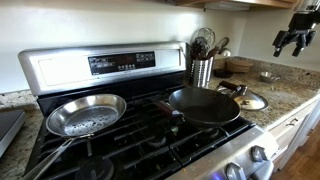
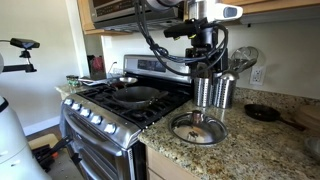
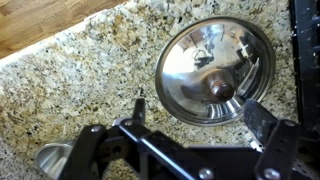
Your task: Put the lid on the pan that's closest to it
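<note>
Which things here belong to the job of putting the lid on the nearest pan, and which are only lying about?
For the job: lid on the counter, black pan on the stove, open gripper.

Lying about: silver pan, utensil holder, small dark dish.

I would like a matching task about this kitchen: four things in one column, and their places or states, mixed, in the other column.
1 lid
2 black pan
3 silver pan
4 pincer

a open, in the air
b on the stove, farther from the lid
c on the granite counter
d on the stove, nearer the lid

Pairs: 1-c, 2-d, 3-b, 4-a
</note>
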{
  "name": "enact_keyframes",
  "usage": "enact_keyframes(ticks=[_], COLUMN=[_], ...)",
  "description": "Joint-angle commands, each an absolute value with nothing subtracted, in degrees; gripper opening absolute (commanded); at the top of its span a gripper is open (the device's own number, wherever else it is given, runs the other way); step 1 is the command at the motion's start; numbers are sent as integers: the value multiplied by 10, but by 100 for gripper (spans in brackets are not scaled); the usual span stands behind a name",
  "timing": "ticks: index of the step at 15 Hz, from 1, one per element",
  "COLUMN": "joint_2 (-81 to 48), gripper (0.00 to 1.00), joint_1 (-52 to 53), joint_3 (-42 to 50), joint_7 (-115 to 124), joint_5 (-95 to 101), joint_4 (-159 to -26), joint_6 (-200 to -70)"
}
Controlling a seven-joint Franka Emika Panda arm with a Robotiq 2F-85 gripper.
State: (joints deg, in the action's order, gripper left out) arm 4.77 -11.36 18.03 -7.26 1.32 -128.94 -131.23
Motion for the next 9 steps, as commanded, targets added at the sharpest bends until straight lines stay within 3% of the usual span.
enact_keyframes(ticks=[1, 9], joint_2=[40, -57], gripper=[100, 100], joint_1=[-124, -121], joint_3=[168, 145], joint_7=[-71, -106], joint_5=[9, -32], joint_4=[-1290, -1282], joint_6=[-1325, -1434])
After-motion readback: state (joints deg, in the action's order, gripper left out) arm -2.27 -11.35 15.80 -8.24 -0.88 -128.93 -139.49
